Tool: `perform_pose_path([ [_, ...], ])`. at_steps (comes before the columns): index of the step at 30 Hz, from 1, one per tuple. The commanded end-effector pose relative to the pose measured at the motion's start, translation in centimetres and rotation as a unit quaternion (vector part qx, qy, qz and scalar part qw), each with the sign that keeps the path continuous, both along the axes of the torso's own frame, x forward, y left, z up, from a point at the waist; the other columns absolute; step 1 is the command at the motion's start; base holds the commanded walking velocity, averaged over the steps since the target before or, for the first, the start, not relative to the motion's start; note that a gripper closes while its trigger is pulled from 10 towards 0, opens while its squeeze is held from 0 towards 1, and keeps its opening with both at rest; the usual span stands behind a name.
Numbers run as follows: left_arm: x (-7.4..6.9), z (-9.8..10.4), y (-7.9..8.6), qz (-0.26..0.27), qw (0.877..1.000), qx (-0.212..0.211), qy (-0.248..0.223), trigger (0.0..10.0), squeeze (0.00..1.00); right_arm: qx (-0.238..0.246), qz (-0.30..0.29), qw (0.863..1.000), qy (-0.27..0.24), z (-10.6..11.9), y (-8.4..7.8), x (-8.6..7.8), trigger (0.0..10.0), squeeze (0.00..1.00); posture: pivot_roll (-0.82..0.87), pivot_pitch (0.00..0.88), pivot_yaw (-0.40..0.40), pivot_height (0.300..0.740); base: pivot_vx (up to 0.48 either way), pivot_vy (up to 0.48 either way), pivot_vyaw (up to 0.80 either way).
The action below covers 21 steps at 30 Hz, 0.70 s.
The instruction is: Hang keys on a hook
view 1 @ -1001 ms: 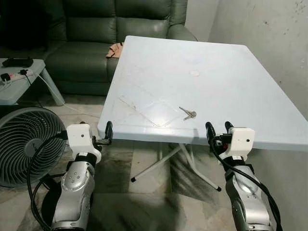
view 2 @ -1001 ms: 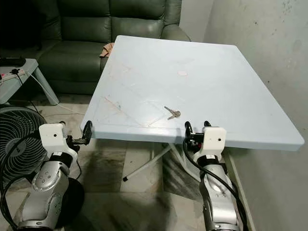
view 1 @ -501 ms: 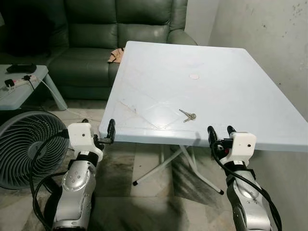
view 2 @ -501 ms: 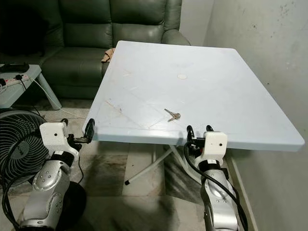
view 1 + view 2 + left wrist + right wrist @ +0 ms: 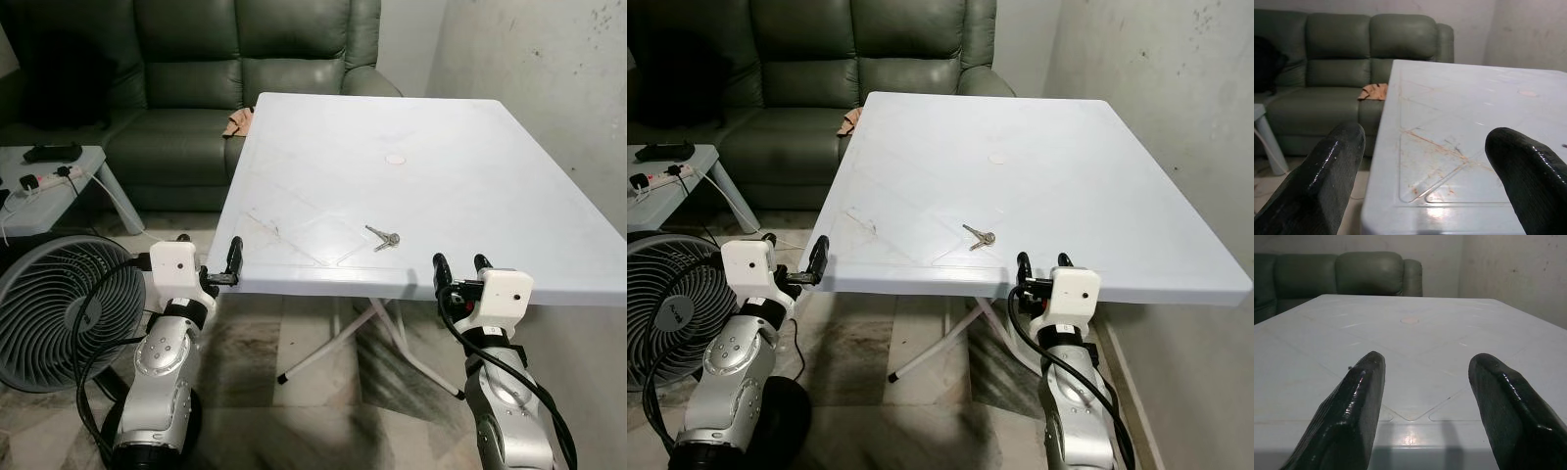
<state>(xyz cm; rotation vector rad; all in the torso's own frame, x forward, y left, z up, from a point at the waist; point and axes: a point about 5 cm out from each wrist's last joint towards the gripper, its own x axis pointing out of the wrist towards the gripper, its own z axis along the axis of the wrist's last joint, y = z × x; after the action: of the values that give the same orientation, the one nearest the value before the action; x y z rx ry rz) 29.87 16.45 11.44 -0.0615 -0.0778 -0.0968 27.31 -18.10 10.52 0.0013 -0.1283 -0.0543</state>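
1. the keys (image 5: 383,236) lie flat on the bench (image 5: 460,176), near its front edge, between my two grippers.
2. right gripper (image 5: 458,270) and left gripper (image 5: 231,260) sit at that edge, fingers apart, empty.
3. i see no hook; a flat key could slide off the front edge if my pinch skids.

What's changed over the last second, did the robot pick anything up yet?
No. The whole view has shifted, so the camera moved; nothing was taken or let go. The keys lie as before on the white table. The left pincer and right pincer stay open at its near edge.
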Motion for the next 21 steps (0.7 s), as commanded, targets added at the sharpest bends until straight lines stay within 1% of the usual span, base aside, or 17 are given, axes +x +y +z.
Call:
perform_pose_path([
  [1,0.3,-0.1,0.0,-0.005,1.0,0.001,0.009,10.0,0.0,-0.002,-0.005,1.0,-0.005,0.2,0.0,-0.1,10.0,0.0,-0.05,0.0,0.043,0.732,0.0,0.0,0.0],
  [7,0.2,-0.4,-0.2,-0.012,1.0,-0.001,0.008,10.0,0.0,-0.007,0.0,1.0,-0.002,0.1,0.0,-0.3,10.0,0.0,-0.05,0.0,0.036,0.732,0.0,0.0,0.0],
  [9,-0.3,-1.4,-0.1,-0.009,1.0,0.001,0.017,10.0,0.0,-0.01,0.005,1.0,0.008,-0.4,0.0,-0.5,10.0,0.0,-0.05,0.0,0.029,0.732,0.0,0.0,0.0],
  [10,-0.3,-1.4,-0.1,-0.009,1.0,0.001,0.017,10.0,0.0,-0.01,0.005,1.0,0.008,-0.4,0.0,-0.5,10.0,0.0,-0.05,0.0,0.029,0.732,0.0,0.0,0.0],
  [12,-0.8,-2.5,0.2,0.002,0.999,0.001,0.033,10.0,0.0,-0.013,0.007,1.0,0.022,-1.2,-0.2,-0.7,10.0,0.0,-0.05,0.0,0.024,0.732,0.0,0.0,0.0],
  [15,-1.2,-3.0,0.3,0.004,0.999,0.0,0.039,10.0,0.0,-0.015,0.007,0.999,0.032,-1.7,-0.5,-0.9,10.0,0.0,-0.04,0.0,0.019,0.732,0.0,0.0,0.0],
  [21,-1.8,-3.0,0.3,0.002,0.999,-0.012,0.036,10.0,0.0,-0.011,0.016,0.999,0.035,-1.8,-0.2,-1.4,10.0,0.0,-0.03,0.0,0.015,0.732,0.0,0.0,0.0],
])
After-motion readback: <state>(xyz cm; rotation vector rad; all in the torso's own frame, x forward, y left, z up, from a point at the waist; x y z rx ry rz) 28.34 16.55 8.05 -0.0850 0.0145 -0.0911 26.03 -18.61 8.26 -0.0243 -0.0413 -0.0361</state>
